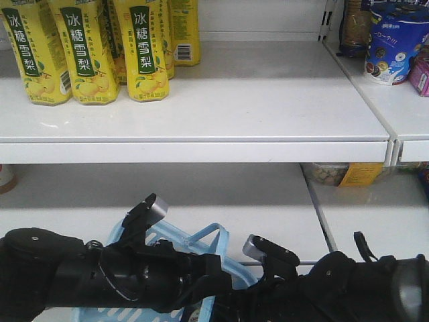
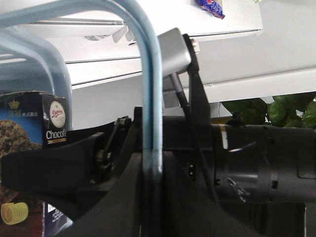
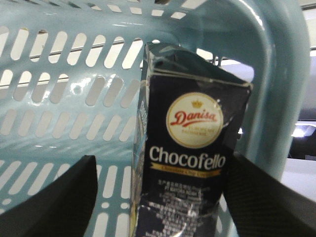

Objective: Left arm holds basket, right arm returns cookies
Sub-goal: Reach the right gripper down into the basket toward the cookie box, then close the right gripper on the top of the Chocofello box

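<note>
The light blue basket [image 1: 204, 236] hangs at the bottom centre, in front of the shelves. My left gripper [image 2: 152, 170] is shut on one thin basket handle [image 2: 150, 89], which runs up between its jaws. The left arm [image 1: 100, 275] reaches in from the lower left. The cookies [image 3: 192, 148], a dark navy "Chocofello" box, stand upright inside the basket against its slotted wall [image 3: 59, 98]. My right gripper [image 3: 163, 158] is open around the box: the right finger is at its edge, the left finger stands off with a gap. The cookies [image 2: 29, 128] also show at the left of the left wrist view.
Several yellow drink bottles [image 1: 87, 47] stand at the back left of the upper white shelf [image 1: 268, 114]. A round blue tub [image 1: 395, 40] sits on the neighbouring shelf at the right. A lower shelf [image 1: 234, 194] lies behind the basket. The right arm [image 1: 348, 282] crosses the lower right.
</note>
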Robot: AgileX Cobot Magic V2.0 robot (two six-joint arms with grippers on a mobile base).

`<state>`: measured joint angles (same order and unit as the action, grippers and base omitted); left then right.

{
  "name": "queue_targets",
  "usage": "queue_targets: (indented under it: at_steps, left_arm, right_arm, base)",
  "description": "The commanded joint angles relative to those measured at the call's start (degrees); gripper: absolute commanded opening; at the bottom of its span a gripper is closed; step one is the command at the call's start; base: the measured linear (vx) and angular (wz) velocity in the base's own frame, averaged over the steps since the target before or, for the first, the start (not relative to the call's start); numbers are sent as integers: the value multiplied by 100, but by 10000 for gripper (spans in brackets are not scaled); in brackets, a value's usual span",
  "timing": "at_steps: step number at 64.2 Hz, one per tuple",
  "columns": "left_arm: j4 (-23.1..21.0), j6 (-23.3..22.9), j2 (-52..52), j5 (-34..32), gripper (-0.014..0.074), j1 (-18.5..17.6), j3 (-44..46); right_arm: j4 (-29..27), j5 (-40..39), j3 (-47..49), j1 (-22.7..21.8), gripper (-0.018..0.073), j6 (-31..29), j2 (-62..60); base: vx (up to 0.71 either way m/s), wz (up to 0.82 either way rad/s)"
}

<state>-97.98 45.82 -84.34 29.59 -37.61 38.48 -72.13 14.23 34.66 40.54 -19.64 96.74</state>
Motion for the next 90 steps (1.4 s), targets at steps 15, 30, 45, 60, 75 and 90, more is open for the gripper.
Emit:
queue_targets:
  at_steps: [15,30,45,60,75,90]
  left_arm:
    - [-270,97,235,190,-6,-4,171]
    - [-270,97,235,190,-6,-4,171]
    - [-270,97,235,190,-6,-4,171]
    - [-270,97,235,190,-6,-4,171]
    - [-270,97,235,190,-6,-4,171]
    - [-270,97,235,190,-6,-4,171]
  right_arm:
    - [-1629,312,129,9,515,-1618,348]
    - [-2964,654,180,9,480,-3139,723]
    - [-2964,603,186,9,415,-3261,926]
    - [-2960,695,167,9,312,-3412,906]
    - [-2892,703,114,9,272,-3412,653]
    - [-2957,131,-350,4,272,-3399,126]
  base:
    - [0,0]
    - [0,0]
    - [0,0]
    - [0,0]
    - [0,0]
    - [0,0]
